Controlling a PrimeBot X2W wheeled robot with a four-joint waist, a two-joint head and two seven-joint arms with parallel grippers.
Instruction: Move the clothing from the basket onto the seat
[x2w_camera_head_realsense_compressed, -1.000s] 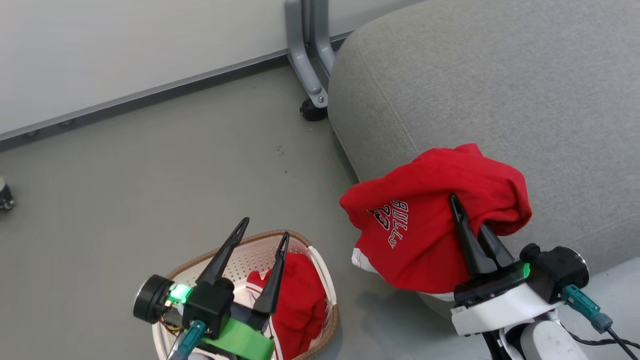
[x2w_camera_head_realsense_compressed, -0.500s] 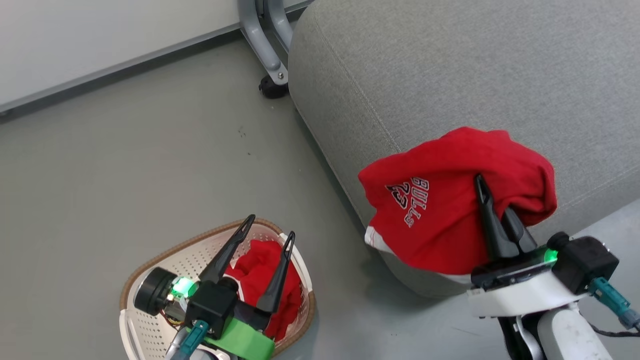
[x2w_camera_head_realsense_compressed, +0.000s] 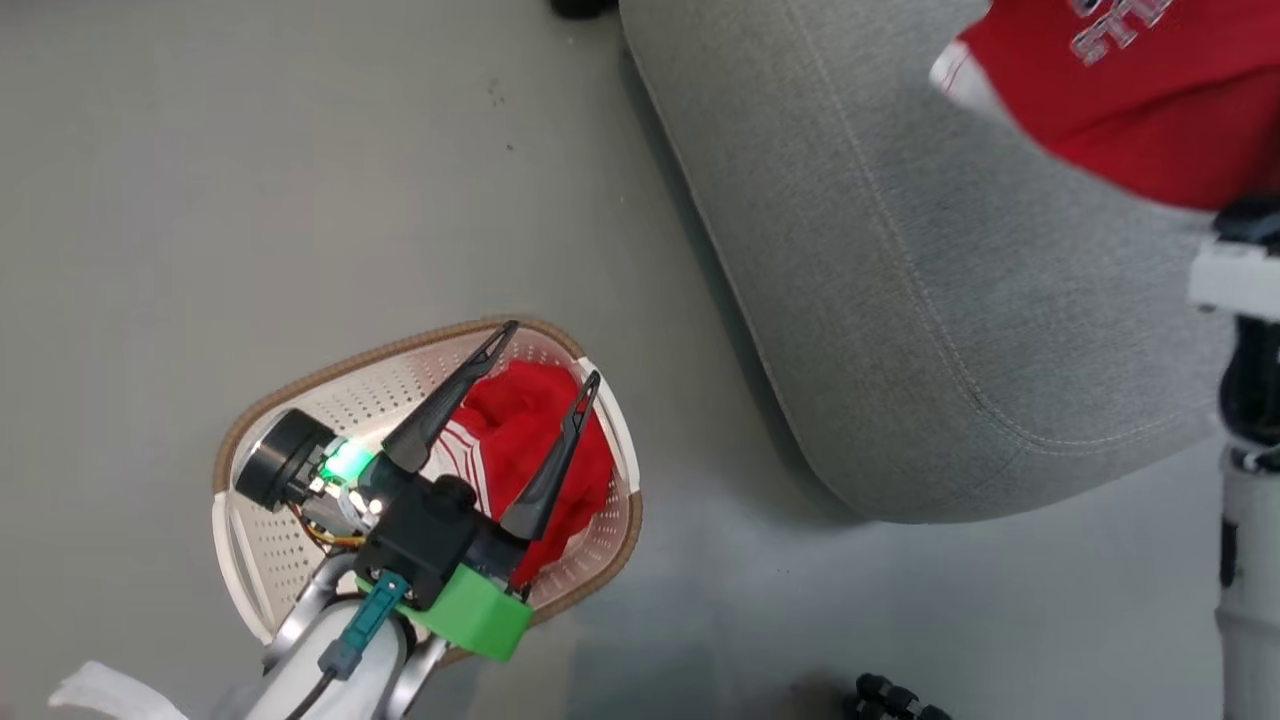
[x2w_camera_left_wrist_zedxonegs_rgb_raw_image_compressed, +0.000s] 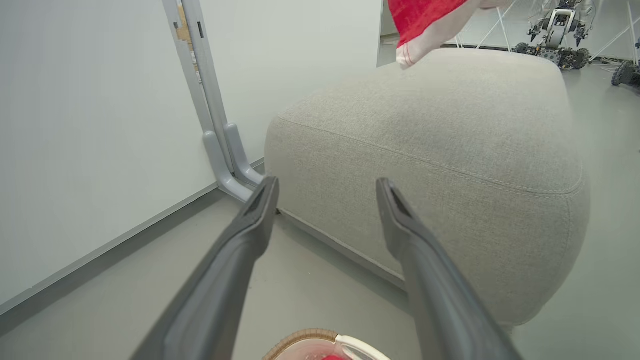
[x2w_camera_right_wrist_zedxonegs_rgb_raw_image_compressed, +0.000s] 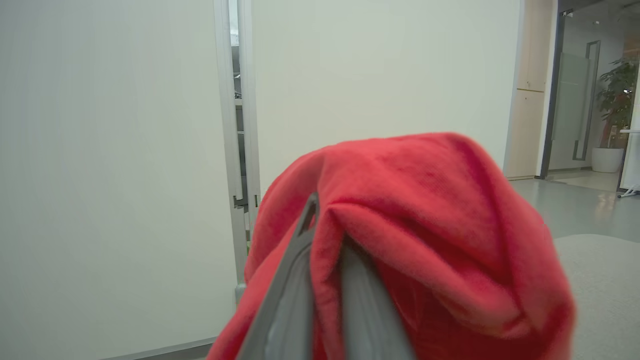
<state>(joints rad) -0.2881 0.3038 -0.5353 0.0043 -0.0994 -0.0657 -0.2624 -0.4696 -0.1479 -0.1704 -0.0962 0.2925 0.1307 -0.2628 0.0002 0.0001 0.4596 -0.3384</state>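
While the right end effector (x2w_camera_right_wrist_zedxonegs_rgb_raw_image_compressed: 327, 225) holds the lettered garment (x2w_camera_right_wrist_zedxonegs_rgb_raw_image_compressed: 425, 200) clenched over the seat (x2w_camera_head_realsense_compressed: 900, 250), likely awaiting release, the left end effector (x2w_camera_head_realsense_compressed: 552, 350) hangs spread, the striped garment (x2w_camera_head_realsense_compressed: 500, 420) beneath it in the basket (x2w_camera_head_realsense_compressed: 380, 385).

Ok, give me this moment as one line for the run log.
right gripper: shut on lettered garment, held above seat | left gripper: open above basket | striped garment: in basket

I see bright even light, faint shadow beside the rounded grey woven-fabric seat (x2w_camera_head_realsense_compressed: 900, 300), and the bright red soft garment (x2w_camera_right_wrist_zedxonegs_rgb_raw_image_compressed: 430, 215) blurred.
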